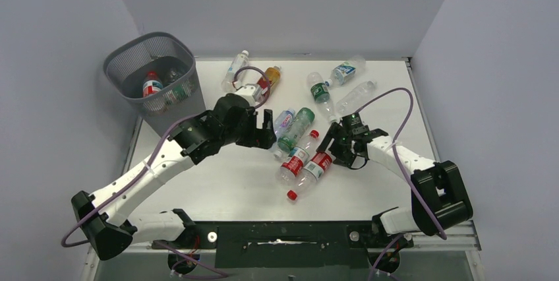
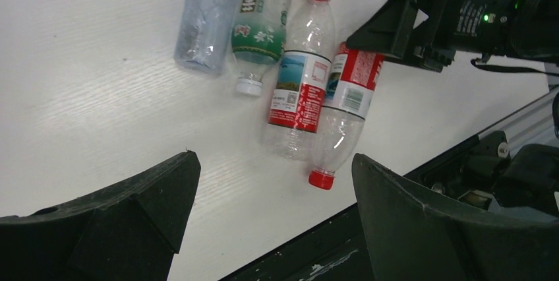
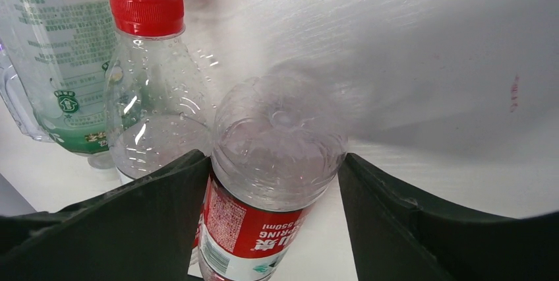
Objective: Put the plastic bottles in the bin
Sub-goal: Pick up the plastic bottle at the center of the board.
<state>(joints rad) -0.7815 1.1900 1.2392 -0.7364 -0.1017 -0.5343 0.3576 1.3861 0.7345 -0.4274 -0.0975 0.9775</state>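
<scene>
- Pick-up step, by my reading: the right claw (image 3: 277, 165) sits low on the bench (image 1: 217, 179), its jaws astride the base end of a red-labelled bottle (image 3: 254, 231).
- Both black fingers lie right against that bottle's sides in the right wrist view. Whether they are squeezing or only bracketing, I cannot tell.
- The left claw (image 2: 273, 162) hovers over the same cluster in the middle of the frame, jaws wide apart, nothing between them.
- The bin (image 1: 161, 113) stands at upper left, well apart from this cluster. A few bottles already lie inside, one with a red cap (image 1: 152, 85).
- Next, I judge, comes a brief close, then a reopening at this same cluster. The left arm sits nearer the bin.
- Clear thin plastic, round and slick, beaded with droplets inside. It could roll or slip out of a light pinch.
- A twin bottle (image 3: 155, 96) with a ribbed red cap lies touching it, and a green-labelled bottle (image 3: 53, 50) lies beyond that.
- The bin is dark grey mesh with a solid rim. The bench is white and faintly grained.
- More bottles (image 1: 320, 88) lie scattered along the top of the overhead view.
</scene>
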